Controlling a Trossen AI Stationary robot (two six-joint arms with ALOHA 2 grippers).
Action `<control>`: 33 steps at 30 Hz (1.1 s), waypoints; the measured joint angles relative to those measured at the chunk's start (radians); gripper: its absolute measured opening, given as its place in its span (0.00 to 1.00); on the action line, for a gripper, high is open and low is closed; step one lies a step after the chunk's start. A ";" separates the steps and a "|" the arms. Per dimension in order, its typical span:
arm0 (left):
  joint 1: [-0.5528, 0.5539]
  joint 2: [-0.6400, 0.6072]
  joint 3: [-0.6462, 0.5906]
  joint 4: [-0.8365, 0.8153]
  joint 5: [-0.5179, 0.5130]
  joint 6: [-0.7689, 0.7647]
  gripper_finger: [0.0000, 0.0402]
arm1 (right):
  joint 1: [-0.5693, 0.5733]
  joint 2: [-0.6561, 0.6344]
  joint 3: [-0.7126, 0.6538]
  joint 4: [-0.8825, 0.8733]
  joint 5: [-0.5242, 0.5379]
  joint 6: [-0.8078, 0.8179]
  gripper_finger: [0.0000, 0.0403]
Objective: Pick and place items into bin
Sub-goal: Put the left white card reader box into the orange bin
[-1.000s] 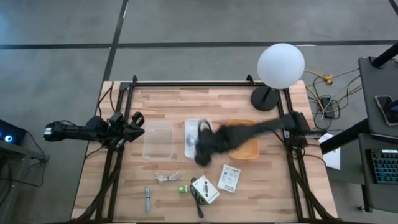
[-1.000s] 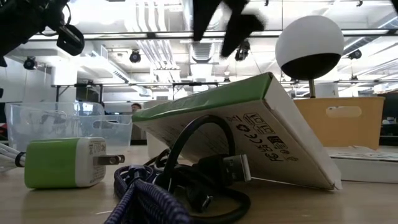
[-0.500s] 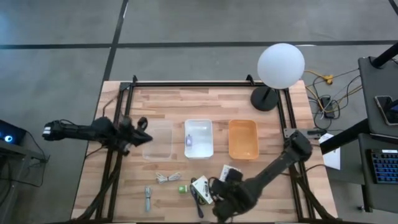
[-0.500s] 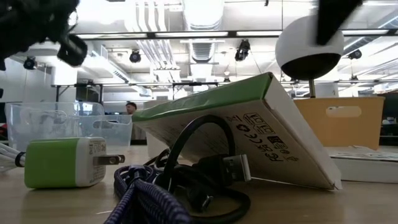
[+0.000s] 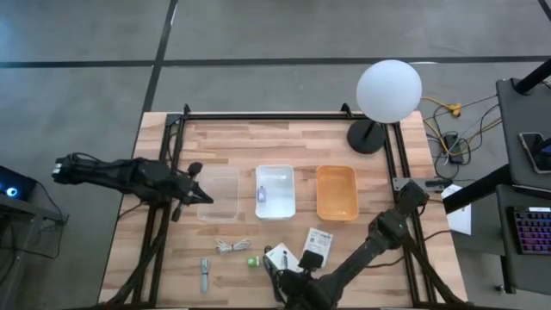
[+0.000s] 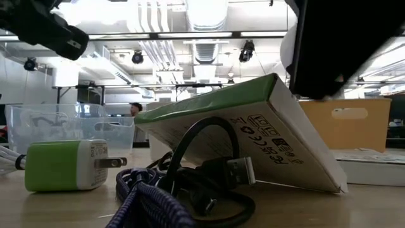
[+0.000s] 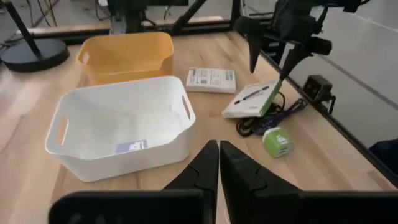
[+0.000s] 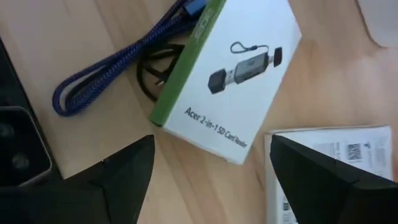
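Observation:
My right gripper (image 8: 211, 180) is open and hovers just above the white box with a green side (image 8: 230, 81), its fingers standing apart over the box's near end; I also see this gripper (image 7: 268, 67) in the left wrist view. The box (image 5: 284, 261) leans on a blue and black cable (image 8: 118, 62). Beside it lie a white printed card (image 5: 318, 246) and a green charger plug (image 5: 252, 261). A pale string bundle (image 5: 232, 245) and a grey metal stick (image 5: 205, 274) lie farther left. My left gripper (image 7: 217, 165) is shut, held in the air at the clear bin's (image 5: 219, 194) left edge.
Three bins stand in a row mid-table: the clear one, a white bin (image 5: 275, 207) with a small item inside, and an orange bin (image 5: 337, 192). A globe lamp (image 5: 387, 90) stands at the far right. Black frame rails run along both table sides.
My right arm has swung fast from above the white bin toward the table's near edge and come down over the green-sided box. My left arm has reached a little to the right, toward the clear bin. No item has moved.

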 joint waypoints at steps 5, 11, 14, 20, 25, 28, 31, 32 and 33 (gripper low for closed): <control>0.000 0.025 -0.002 0.001 0.002 -0.002 0.00 | -0.004 0.007 0.001 0.052 -0.009 0.078 0.75; 0.000 0.024 -0.002 0.001 0.003 -0.002 0.00 | -0.002 0.026 0.003 0.178 -0.007 0.033 0.75; 0.000 0.028 -0.006 0.001 0.003 -0.003 0.00 | -0.005 0.035 -0.016 0.169 0.022 0.037 0.75; 0.000 0.030 -0.006 0.001 0.003 -0.005 0.00 | -0.027 0.035 -0.037 0.049 0.118 0.034 0.75; 0.000 0.029 -0.010 0.003 0.003 -0.007 0.00 | -0.034 0.035 -0.080 -0.018 0.160 0.040 0.73; 0.000 0.028 -0.013 0.003 0.003 -0.007 0.00 | -0.042 0.034 -0.122 -0.009 0.141 0.094 0.67; 0.000 0.040 -0.013 0.004 0.003 -0.007 0.00 | -0.054 0.034 -0.154 -0.006 0.079 0.155 0.55; 0.000 0.045 -0.013 0.005 0.003 -0.007 0.00 | -0.057 0.033 -0.160 -0.009 0.062 0.174 0.50; 0.000 0.050 -0.013 0.010 0.003 -0.013 0.00 | -0.060 0.031 -0.160 -0.012 0.047 0.193 0.44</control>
